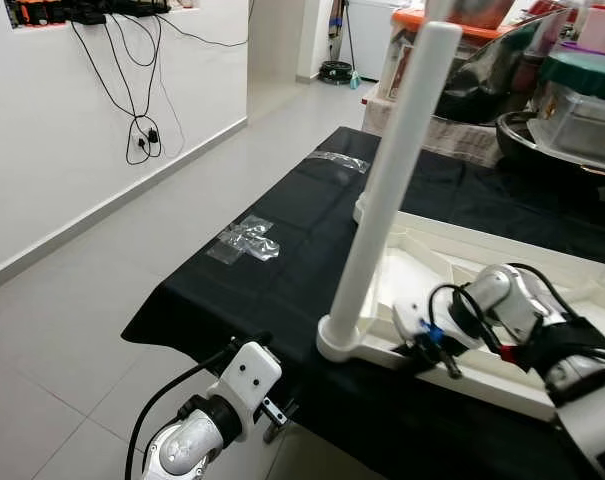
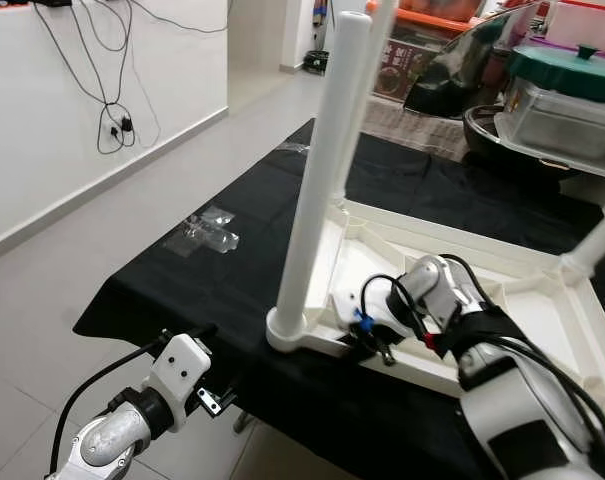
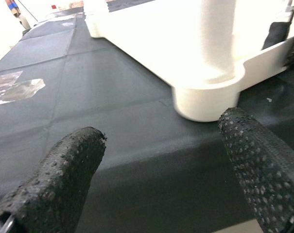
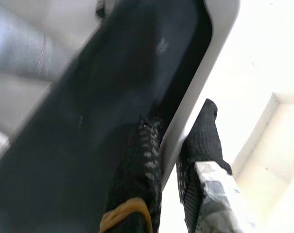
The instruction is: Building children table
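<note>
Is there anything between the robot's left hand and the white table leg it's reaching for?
No, nothing visible blocks it. The left gripper is open, fingers apart, at the near edge of the black cloth, facing the socket of the white table leg. The right gripper clamps the upside-down tabletop's rim.

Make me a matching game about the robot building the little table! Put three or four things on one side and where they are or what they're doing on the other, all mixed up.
Things:
1. right gripper
2. left gripper
3. white leg
4. clear tape

States:
A. open, at the black cloth's edge
B. stuck flat on the black cloth
C. shut on the tabletop rim
D. standing upright in a corner socket

Pairs: 1-C, 2-A, 3-D, 4-B
</note>
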Robot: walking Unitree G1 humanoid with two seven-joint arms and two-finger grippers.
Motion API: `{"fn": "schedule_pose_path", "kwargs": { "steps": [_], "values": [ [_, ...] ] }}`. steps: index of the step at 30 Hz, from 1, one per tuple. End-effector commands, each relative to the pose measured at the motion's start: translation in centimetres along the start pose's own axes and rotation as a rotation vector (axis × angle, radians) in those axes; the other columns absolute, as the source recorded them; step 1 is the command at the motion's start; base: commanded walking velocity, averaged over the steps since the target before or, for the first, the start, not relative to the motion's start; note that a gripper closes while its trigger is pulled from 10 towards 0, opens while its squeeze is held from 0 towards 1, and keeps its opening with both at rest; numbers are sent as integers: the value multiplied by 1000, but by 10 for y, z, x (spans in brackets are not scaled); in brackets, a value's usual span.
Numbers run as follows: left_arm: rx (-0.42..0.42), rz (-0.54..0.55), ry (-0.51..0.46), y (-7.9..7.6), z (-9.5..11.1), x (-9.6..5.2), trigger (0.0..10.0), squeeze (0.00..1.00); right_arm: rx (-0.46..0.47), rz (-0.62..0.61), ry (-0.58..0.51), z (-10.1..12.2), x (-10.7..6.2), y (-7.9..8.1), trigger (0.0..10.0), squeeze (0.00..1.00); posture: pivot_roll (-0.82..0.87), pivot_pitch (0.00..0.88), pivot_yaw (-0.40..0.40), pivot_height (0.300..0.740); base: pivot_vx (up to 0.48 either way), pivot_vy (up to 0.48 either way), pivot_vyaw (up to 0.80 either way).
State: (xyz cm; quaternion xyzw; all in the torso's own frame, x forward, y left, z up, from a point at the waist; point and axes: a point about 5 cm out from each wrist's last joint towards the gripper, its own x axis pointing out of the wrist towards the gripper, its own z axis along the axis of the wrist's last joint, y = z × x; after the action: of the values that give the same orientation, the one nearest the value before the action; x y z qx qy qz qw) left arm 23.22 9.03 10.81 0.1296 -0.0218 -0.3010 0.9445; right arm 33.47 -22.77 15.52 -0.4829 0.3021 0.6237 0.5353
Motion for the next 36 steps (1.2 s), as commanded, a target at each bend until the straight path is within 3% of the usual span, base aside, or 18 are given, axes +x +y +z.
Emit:
{"fn": "schedule_pose_path", "kwargs": {
  "steps": [1,3,5,12,14,16,17,22,23,32,33,34,36],
  "values": [
    [-4,-15,15,-3,-3,1,10000,0,-125,42,103,-1,4,2,0,0,4,38,-128,740,0,0,0],
    [-2,-16,19,-3,-3,1,10000,0,-128,4,141,-4,4,0,0,0,5,37,-128,740,0,0,0],
    [2,-15,19,-3,-4,1,10000,0,-119,-136,179,-8,-2,-9,0,0,10,31,-129,740,0,0,0],
    [5,-16,19,-3,-4,1,10000,0,-151,-186,206,-9,-7,-12,0,0,8,25,-126,740,0,0,0],
    [9,-20,23,-3,-5,1,10000,0,-165,-264,287,-15,-16,-17,0,0,8,22,-121,740,0,0,0],
    [9,-20,23,-3,-5,1,10000,0,-165,-264,287,-15,-16,-17,0,0,8,22,-121,740,0,0,0],
    [10,-25,23,-3,-5,1,10000,0,-159,-291,331,-21,-19,-17,10000,0,11,18,-119,740,0,0,0],
    [11,-27,24,-3,-6,1,10000,0,-145,-360,381,-26,-23,-21,10000,24,12,17,-118,740,0,0,0],
    [12,-28,25,-3,-6,1,10000,0,-135,-397,399,-27,-24,-23,10000,1000,10,17,-116,740,0,0,0],
    [15,-20,26,-1,-6,1,10000,0,-49,-404,347,-32,-28,-19,10000,1000,15,19,-116,740,0,0,0],
    [15,-19,26,-1,-6,1,10000,0,-21,-370,330,-35,-29,-15,10000,82,15,20,-116,740,0,0,0],
    [15,-19,26,-1,-6,1,10000,0,31,-328,290,-36,-32,-11,10000,0,15,21,-115,740,0,0,0],
    [13,-20,28,-1,-6,1,10000,0,109,-248,189,-36,-39,-5,10000,0,12,23,-112,740,0,0,0]
  ]
}}
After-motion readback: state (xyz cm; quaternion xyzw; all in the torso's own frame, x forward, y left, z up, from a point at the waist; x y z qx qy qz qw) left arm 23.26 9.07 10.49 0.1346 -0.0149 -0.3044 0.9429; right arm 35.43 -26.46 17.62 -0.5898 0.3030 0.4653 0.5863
